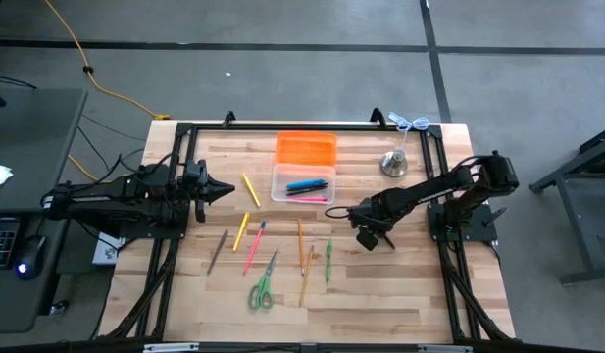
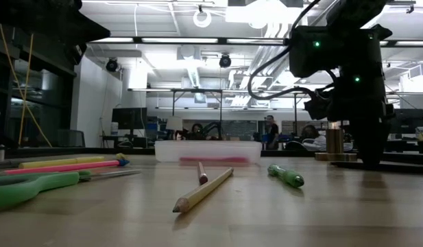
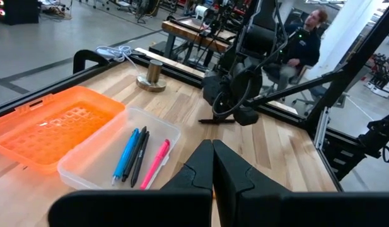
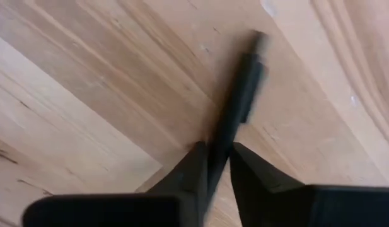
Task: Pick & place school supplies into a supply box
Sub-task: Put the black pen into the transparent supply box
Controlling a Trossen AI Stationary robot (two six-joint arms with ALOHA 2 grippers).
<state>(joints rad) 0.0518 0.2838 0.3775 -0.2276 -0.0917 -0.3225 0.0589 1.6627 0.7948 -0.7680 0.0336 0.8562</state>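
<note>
The right gripper (image 4: 217, 165) is pinching a thin dark pen (image 4: 235, 108) just above the wooden desk (image 4: 87, 94); the left gripper (image 3: 212, 165) is waiting, pressed together.

My right gripper (image 4: 214, 165) is black, pinching a dark pen (image 4: 239, 104) over pale striped wood table (image 1: 400, 284). The supply box (image 1: 304, 184) is clear with an orange gridded lid (image 1: 306, 149), holding blue, black and pink pens.
</note>
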